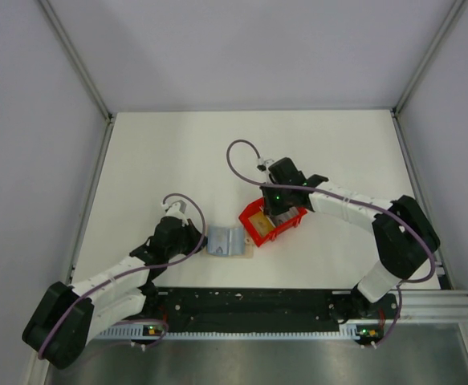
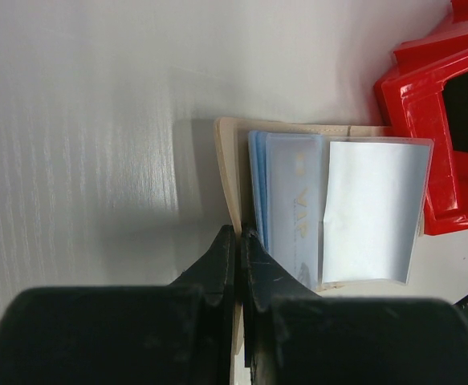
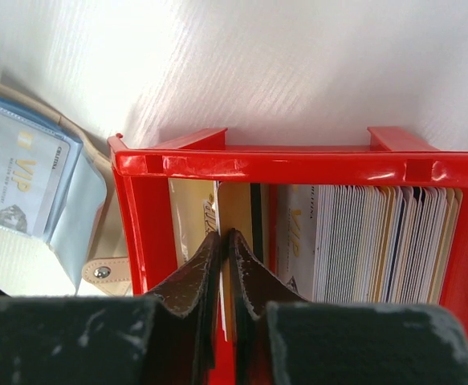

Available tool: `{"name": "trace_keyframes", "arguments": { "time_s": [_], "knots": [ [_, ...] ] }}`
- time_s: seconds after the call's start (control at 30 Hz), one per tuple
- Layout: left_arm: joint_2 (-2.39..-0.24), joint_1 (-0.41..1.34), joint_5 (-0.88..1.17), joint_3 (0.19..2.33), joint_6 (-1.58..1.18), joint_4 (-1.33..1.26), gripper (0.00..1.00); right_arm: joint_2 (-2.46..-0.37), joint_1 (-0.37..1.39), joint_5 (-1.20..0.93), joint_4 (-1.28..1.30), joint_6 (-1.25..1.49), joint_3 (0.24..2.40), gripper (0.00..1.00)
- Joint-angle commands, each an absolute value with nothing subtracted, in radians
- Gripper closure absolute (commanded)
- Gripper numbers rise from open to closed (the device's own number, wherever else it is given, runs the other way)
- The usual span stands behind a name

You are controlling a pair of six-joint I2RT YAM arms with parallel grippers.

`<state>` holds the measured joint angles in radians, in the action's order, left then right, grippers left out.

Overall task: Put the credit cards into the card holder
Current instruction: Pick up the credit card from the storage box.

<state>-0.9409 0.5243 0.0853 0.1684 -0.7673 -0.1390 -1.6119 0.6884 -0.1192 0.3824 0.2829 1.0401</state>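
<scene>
Card pickup: our left end effector (image 2: 239,234) pinches the holder (image 2: 227,160), right end effector (image 3: 224,234) pinches a card (image 3: 235,208) in the tray (image 3: 298,164). Next we lift it straight up.

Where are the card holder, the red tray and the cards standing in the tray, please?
card holder (image 2: 370,208): left wrist view, on its clear pocket.
red tray (image 3: 298,167): right wrist view, on its rim.
cards (image 3: 378,241): right wrist view, on the edges of the upright stack.
</scene>
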Motion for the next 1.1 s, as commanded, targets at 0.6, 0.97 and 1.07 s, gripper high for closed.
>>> {"name": "trace_keyframes", "arguments": {
  "time_s": [0.6, 0.97, 1.07],
  "knots": [
    [-0.951, 0.526, 0.083, 0.193, -0.755, -0.187, 1.00, -1.600, 0.669, -0.222, 0.333, 0.304, 1.035, 0.90],
    [-0.953, 0.526, 0.083, 0.198, -0.755, -0.187, 1.00, -1.549, 0.666, -0.083, 0.336, 0.307, 1.023, 0.97],
    [-0.953, 0.526, 0.083, 0.198, -0.753, -0.186, 1.00, -1.562, 0.666, -0.061, 0.339, 0.308, 1.025, 0.99]
  ]
}}
